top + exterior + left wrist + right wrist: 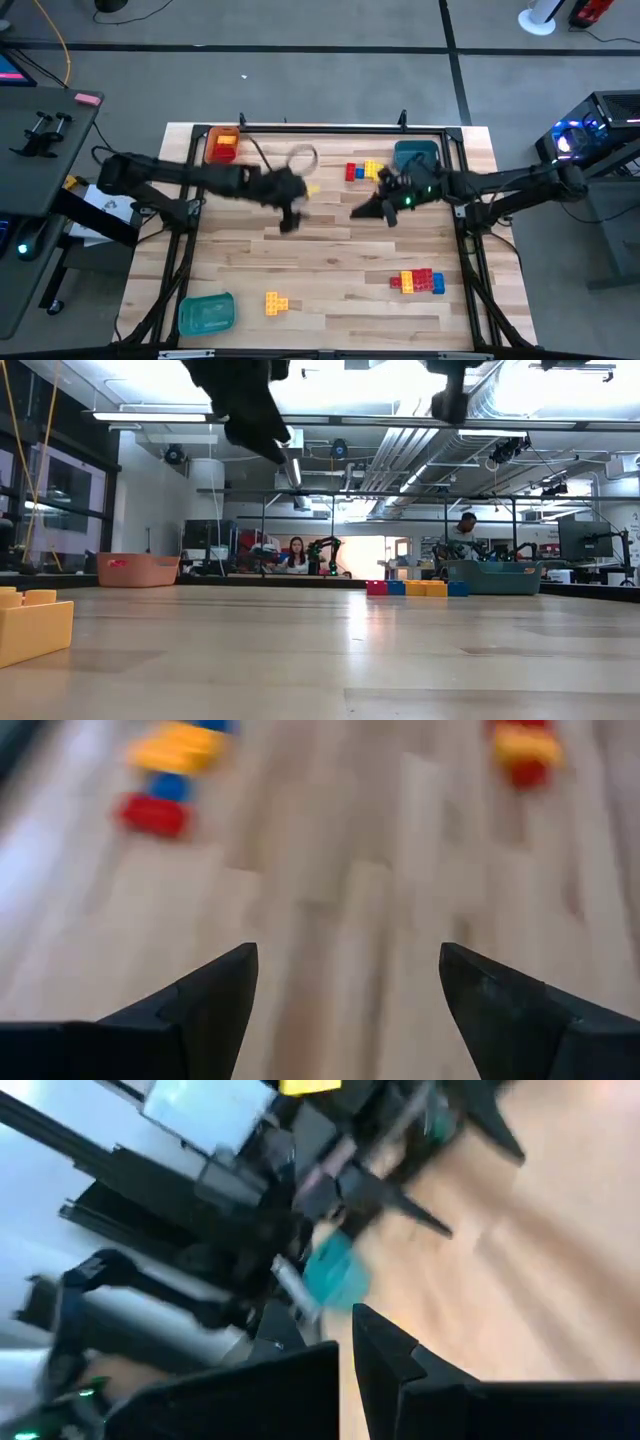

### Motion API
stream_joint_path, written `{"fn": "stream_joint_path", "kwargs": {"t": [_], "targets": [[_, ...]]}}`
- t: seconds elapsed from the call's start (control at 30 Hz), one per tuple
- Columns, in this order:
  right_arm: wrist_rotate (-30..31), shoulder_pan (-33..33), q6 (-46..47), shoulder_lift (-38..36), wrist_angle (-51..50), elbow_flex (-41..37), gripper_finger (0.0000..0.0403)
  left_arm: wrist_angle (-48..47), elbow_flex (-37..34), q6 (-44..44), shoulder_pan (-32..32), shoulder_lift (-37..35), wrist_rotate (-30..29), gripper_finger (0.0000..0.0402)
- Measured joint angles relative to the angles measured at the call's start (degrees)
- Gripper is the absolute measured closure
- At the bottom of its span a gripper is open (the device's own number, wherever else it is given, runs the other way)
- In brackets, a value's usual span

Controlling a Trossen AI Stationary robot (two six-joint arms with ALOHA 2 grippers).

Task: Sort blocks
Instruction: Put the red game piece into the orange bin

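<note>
Left gripper [291, 218] is above mid-table with fingers [200, 1010] spread wide and nothing between them; right gripper [372, 210] is just right of centre, jaws nearly together and empty. Blocks sit in separate clusters: red/yellow/blue group [364, 171] beside the teal tray [416, 155], another group [418, 282] front-right, yellow ones [276, 302] front-centre near a second teal tray [206, 314], a few in the orange tray [221, 145].

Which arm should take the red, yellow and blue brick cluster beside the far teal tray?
Right. The right gripper hovers just short of that cluster; the left gripper, open, hangs farther away mid-table.
</note>
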Motion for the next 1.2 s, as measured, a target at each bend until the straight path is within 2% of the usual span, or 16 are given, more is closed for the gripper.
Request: {"fn": "stream_joint_path", "kwargs": {"t": [0.17,0.3,0.43,0.5,0.63,0.73,0.8,0.87,0.93,1.2], "targets": [[3.92,15.49,18.3,4.66,-5.81,0.0,0.0403,1.47,0.0,2.99,-2.14,5.08,0.59,0.0104],[2.79,27.53,32.72,9.57,-13.45,0.0,0.0403,6.42,-0.09,2.51,-0.34,8.34,5.73,0.0104],[2.6,35.25,43.51,13.76,-23.07,0.0,0.0403,13.36,-0.09,-0.82,0.45,9.3,11.76,0.0104],[3.38,36.8,45.28,15.55,-27.8,0.55,0.0403,16.85,-0.09,-2.96,0.26,8.91,13.35,0.0104],[9.44,36.61,38.06,18.14,-39.77,5.1,0.0403,23.32,-0.07,-7.54,-0.19,7.57,14.54,0.0104],[17.1,35.47,24.65,20.62,-50.3,10.3,0.0403,26.19,-0.05,-10.89,-0.14,5.55,14.54,0.0104],[20.28,34.9,13.45,22.56,-53.15,13.12,0.0403,28.0,-0.05,-12.65,-0.09,3.72,14.53,0.0104],[19.96,34.67,2.68,24.6,-54.16,14.45,0.0403,28.55,-0.05,-13.69,-0.1,1.13,14.52,0.0104],[17.59,34.52,-4.2,26.55,-53.72,14.92,0.0403,28.71,-0.05,-14.54,-0.11,-1.46,14.52,0.0104],[16.29,33.73,-12.63,30.16,-53.7,14.93,0.0403,25.13,-0.02,-15.03,-1.13,-12.52,14.29,0.0104]]}}
